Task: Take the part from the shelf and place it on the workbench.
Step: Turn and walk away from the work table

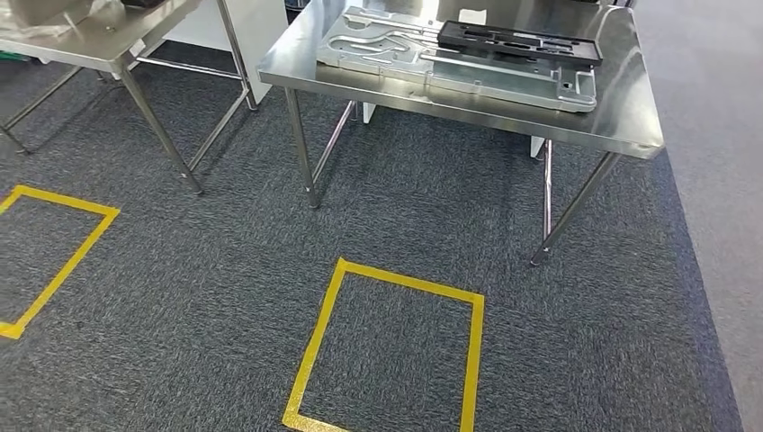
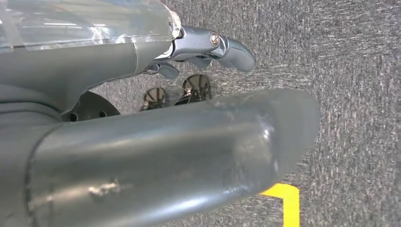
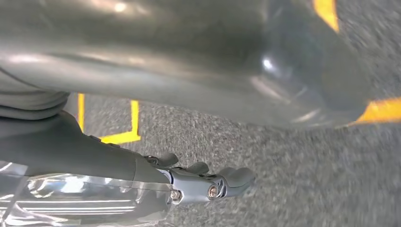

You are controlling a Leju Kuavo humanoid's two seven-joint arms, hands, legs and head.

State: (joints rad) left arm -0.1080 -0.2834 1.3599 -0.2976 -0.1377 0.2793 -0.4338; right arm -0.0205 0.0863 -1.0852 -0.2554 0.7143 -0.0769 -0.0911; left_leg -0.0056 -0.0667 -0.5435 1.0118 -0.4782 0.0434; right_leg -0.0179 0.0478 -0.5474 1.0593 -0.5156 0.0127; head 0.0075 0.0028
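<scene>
A steel workbench stands ahead in the head view. On it lies a large silver machined plate with a black flat part resting across its far side. My left hand hangs over the grey carpet, its thick thumb and its fingers stretched out around nothing. My right hand hangs the same way above the carpet, fingers apart and empty.
A second steel table stands at the far left. Yellow tape squares mark the dark carpet in front of the tables. A lighter grey floor strip runs along the right.
</scene>
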